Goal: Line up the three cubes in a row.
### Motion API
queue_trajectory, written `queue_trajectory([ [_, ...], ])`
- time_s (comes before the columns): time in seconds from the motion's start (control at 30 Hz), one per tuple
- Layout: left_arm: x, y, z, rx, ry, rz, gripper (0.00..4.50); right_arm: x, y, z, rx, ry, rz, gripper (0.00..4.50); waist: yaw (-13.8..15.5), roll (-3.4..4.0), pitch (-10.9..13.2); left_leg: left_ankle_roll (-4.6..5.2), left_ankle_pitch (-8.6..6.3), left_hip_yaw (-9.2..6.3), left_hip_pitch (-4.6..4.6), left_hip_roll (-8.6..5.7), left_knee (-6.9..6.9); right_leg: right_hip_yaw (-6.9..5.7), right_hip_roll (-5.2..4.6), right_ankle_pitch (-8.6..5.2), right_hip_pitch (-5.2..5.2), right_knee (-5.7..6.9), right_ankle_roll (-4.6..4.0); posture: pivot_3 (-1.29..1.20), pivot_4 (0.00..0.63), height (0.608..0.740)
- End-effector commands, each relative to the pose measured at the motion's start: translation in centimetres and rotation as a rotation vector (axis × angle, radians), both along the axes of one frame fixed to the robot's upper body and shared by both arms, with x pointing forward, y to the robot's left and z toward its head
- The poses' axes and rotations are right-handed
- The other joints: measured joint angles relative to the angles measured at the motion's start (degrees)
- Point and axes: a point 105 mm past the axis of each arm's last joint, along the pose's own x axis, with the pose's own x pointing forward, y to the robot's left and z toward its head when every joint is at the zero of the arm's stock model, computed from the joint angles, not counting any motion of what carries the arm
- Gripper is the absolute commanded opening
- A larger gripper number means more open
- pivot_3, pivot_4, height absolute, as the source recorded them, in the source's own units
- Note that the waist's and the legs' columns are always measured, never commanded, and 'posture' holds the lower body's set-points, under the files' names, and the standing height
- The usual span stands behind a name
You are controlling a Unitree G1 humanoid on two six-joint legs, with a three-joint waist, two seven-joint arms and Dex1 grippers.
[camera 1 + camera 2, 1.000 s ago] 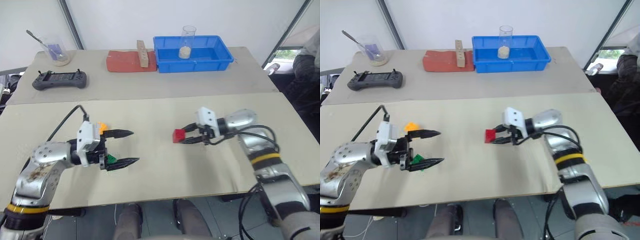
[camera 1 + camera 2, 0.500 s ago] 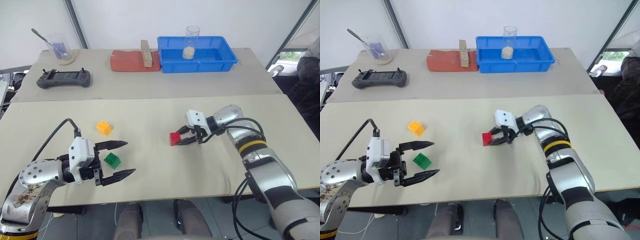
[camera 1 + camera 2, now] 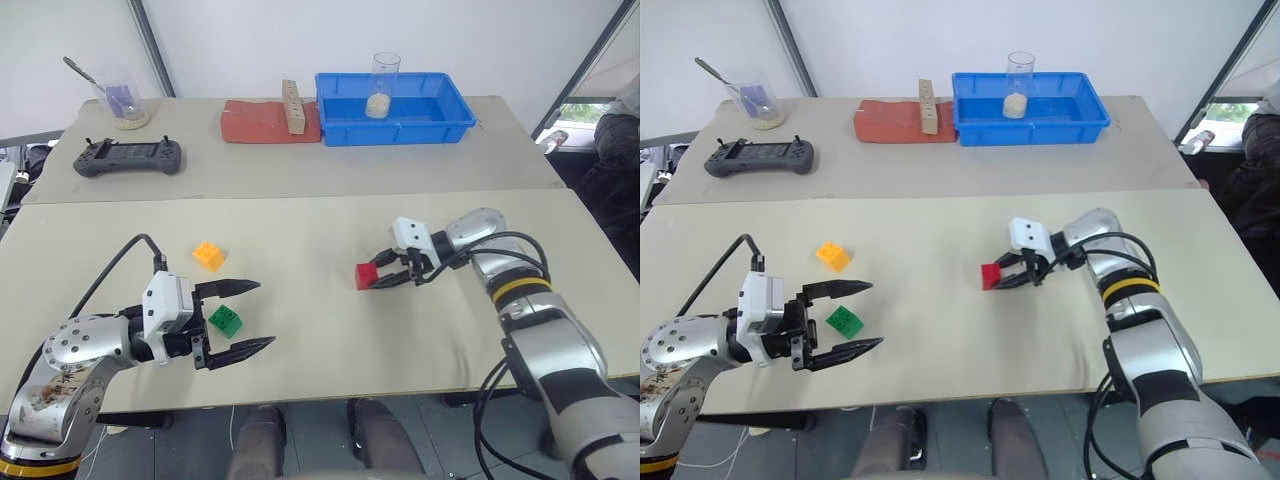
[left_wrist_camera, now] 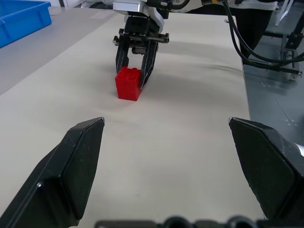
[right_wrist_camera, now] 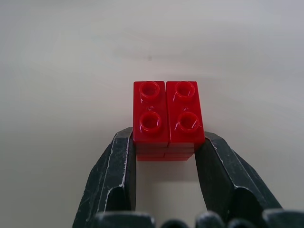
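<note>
The red cube [image 3: 366, 275] rests on the near table right of centre, with my right gripper [image 3: 377, 279] shut on it; its black fingers [image 5: 118, 161] press against both sides of the cube [image 5: 167, 116]. Over on the left lies the green cube [image 3: 224, 320], below the wide-open left gripper [image 3: 263, 313] and apart from both fingers. The orange-yellow cube [image 3: 208, 255] sits just beyond the green one. From the left wrist, the red cube [image 4: 128, 84] and the right gripper holding it appear far ahead.
On the back table stand a blue bin [image 3: 440, 120] holding a glass jar [image 3: 380, 85], a red pad [image 3: 260, 122] with a tall wooden block [image 3: 292, 106], a black controller [image 3: 128, 157] and a beaker with a spoon [image 3: 122, 98]. A person sits at the far right edge [image 3: 615, 150].
My right gripper has shifted a little to the right, taking the red cube with it. The left gripper stays open above the green cube. The camera view has shifted since the earliest frames.
</note>
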Motion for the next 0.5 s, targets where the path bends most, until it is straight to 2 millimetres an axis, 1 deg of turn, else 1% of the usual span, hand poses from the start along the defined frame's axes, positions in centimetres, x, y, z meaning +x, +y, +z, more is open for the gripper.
queue_trajectory([
  [0.03,0.1,-0.1,0.6,-0.006,-0.024,-0.016,4.50,-0.1,-0.8,0.8,0.016,-0.008,0.000,1.40,0.0,0.00,0.0,0.00,0.00,0.00,0.00,0.00,0.00,0.00,0.00,0.00,0.00,0.00,0.00,0.00,0.150,0.740],
  [0.17,0.1,-0.4,0.5,-0.009,-0.025,-0.020,4.50,-0.2,-1.0,0.5,0.007,-0.003,-0.001,1.40,-0.2,0.00,0.0,0.00,0.00,0.00,0.02,0.01,0.00,0.00,0.01,0.00,0.00,0.01,0.00,0.00,0.150,0.740],
  [0.2,0.0,-0.4,0.4,-0.009,-0.024,-0.022,4.50,-0.2,-1.0,0.4,0.000,-0.009,0.002,1.90,-0.2,0.00,0.0,0.00,0.00,0.00,0.02,0.01,0.00,0.00,0.01,0.00,0.00,0.02,0.00,0.00,0.150,0.740],
  [0.23,0.0,-0.4,0.4,-0.009,-0.023,-0.023,4.50,-0.3,-1.1,0.3,-0.003,-0.009,0.003,2.51,-0.2,0.00,0.0,0.00,0.00,0.00,0.02,0.00,0.00,0.00,0.01,0.00,0.00,0.02,0.00,0.00,0.150,0.740],
  [0.27,0.0,-0.4,0.4,-0.010,-0.023,-0.023,4.50,-0.3,-1.1,0.3,-0.003,-0.009,0.003,2.74,-0.2,0.00,0.0,0.00,0.00,0.00,0.02,0.00,0.00,0.00,0.01,0.00,0.00,0.02,0.00,0.00,0.150,0.740],
  [0.43,0.1,-0.4,0.4,-0.012,-0.021,-0.015,4.50,0.0,-0.9,1.1,0.014,-0.021,0.000,4.49,-0.2,0.00,0.0,0.00,0.00,0.01,0.00,0.00,0.00,0.01,0.00,0.00,-0.01,0.01,0.00,0.00,0.150,0.740],
  [0.5,0.1,-0.2,0.4,-0.017,-0.023,0.016,4.50,-0.2,-1.0,1.9,0.032,-0.033,0.014,4.49,-0.2,0.00,0.0,0.00,0.00,0.01,0.00,0.00,0.00,0.01,0.01,0.00,-0.02,0.01,0.00,0.00,0.150,0.740],
])
